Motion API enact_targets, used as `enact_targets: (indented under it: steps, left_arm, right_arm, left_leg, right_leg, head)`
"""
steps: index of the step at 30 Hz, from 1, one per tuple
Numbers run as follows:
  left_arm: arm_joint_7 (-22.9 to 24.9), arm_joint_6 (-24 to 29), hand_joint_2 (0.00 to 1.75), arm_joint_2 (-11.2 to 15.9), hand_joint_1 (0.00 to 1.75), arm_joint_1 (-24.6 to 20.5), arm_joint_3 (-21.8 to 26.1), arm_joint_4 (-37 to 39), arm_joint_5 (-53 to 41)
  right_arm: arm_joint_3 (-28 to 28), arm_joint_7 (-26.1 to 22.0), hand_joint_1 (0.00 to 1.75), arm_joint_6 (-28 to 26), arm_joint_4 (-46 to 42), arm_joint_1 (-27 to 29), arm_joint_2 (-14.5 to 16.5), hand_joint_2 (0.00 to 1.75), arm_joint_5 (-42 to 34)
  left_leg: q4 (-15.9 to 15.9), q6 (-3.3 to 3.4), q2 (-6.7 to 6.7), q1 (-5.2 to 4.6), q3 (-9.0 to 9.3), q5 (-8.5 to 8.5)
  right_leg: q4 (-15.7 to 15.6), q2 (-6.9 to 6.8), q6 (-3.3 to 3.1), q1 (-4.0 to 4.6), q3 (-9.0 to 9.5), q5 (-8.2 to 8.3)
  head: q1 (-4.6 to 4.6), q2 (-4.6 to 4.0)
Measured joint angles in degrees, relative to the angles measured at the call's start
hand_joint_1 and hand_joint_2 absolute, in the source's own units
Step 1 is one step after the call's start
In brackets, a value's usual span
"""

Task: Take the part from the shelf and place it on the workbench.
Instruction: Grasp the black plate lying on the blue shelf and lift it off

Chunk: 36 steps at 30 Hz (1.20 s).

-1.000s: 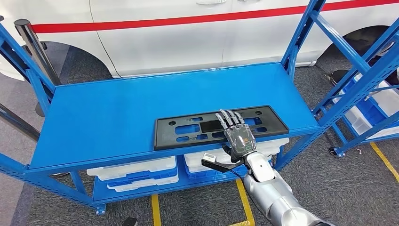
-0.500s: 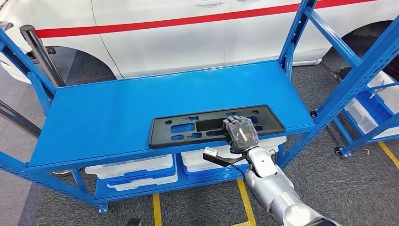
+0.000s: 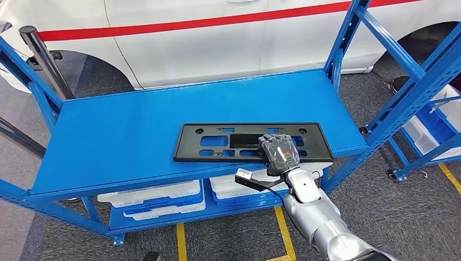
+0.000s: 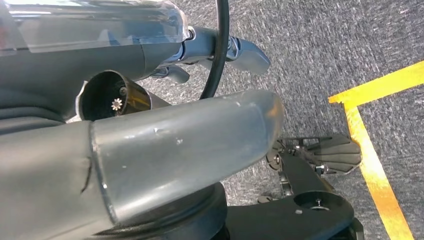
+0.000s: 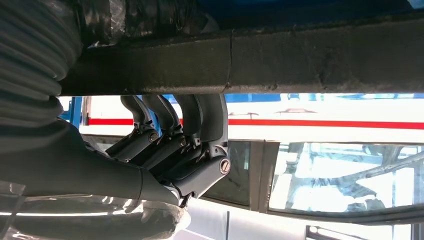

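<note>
Black part [image 3: 250, 141] on blue shelf [image 3: 125, 136]; right hand [image 3: 277, 153] curled over near edge, gripping it. Step: grasp. Next: lift level, clear uprights, carry to workbench.

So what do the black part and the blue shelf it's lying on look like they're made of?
The black part looks like moulded plastic: matte, thin and flat, with moulded cut-outs, and a grainy edge in the right wrist view. The right hand grips its near edge. The shelf looks like painted sheet metal: smooth, even, slightly glossy blue on perforated uprights.
</note>
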Motion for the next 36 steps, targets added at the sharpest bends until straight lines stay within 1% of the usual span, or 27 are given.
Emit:
enact_targets:
  steps: [8,9,10,13,14,15,22,36]
  left_arm:
    - [-0.2,-0.3,0.00,0.0,0.00,0.0,0.0,0.0,0.7]
    - [-0.2,-0.3,0.00,0.0,0.00,0.0,0.0,0.0,0.7]
    - [-0.2,-0.3,0.00,0.0,0.00,0.0,0.0,0.0,0.7]
    - [-0.3,-0.1,0.00,0.0,0.00,0.0,0.0,0.0,0.6]
    - [-0.3,0.0,0.00,0.0,0.00,0.0,0.0,0.0,0.6]
    - [-0.3,0.1,0.00,0.0,0.00,0.0,0.0,0.0,0.6]
    - [-0.2,0.1,0.00,-0.1,0.00,0.0,0.0,0.0,0.4]
    - [-0.1,0.1,0.00,-0.1,0.00,0.0,0.0,0.0,-0.2]
  right_arm:
    - [0.0,-0.1,1.75,0.0,0.1,-0.1,0.0,1.75,-0.1]
    - [0.0,-0.1,1.72,0.0,0.1,-0.1,0.0,1.75,-0.1]
    - [0.0,-0.1,1.52,0.0,0.1,-0.1,0.0,1.75,-0.2]
    - [0.0,0.0,0.26,0.0,0.1,-0.1,0.0,1.75,-0.1]
    - [0.0,0.1,0.02,0.0,0.0,-0.1,-0.1,1.75,0.1]
    - [0.0,0.2,0.00,0.0,0.0,-0.1,-0.1,1.75,0.4]
    - [0.4,1.9,0.00,0.0,0.0,-0.2,-0.1,1.75,2.8]
    - [0.9,2.1,0.00,0.0,0.0,-0.5,-0.1,1.75,3.3]
  left_leg:
    - [0.1,0.05,0.00,0.00,-0.07,-0.08]
    - [0.1,0.05,0.00,0.00,-0.07,-0.09]
    - [0.1,0.06,0.00,0.00,-0.07,-0.09]
    - [0.1,0.06,0.00,0.00,-0.07,-0.10]
    - [0.1,0.06,0.00,0.00,-0.07,-0.11]
    - [0.1,0.06,0.00,0.00,-0.07,-0.11]
    - [0.1,0.07,-0.03,0.00,-0.05,-0.12]
    - [0.2,0.07,-0.14,0.00,-0.04,-0.12]
  right_leg:
    - [0.0,-0.01,0.00,0.00,0.00,0.00]
    - [0.0,-0.01,0.01,0.00,0.00,0.00]
    - [0.0,-0.01,0.01,0.00,0.00,0.00]
    - [0.0,-0.01,0.01,0.00,0.00,0.00]
    - [0.0,-0.01,0.01,0.00,0.00,0.00]
    - [0.0,-0.01,0.01,0.00,0.00,0.00]
    - [0.0,-0.05,0.06,0.00,0.06,-0.04]
    - [0.0,-0.18,0.08,-0.01,0.16,-0.05]
  head:
    - [0.00,0.00]
    - [0.00,0.00]
    - [0.00,0.00]
    - [0.00,0.00]
    - [0.00,0.00]
    - [0.00,0.00]
    - [0.00,0.00]
    - [0.00,0.00]
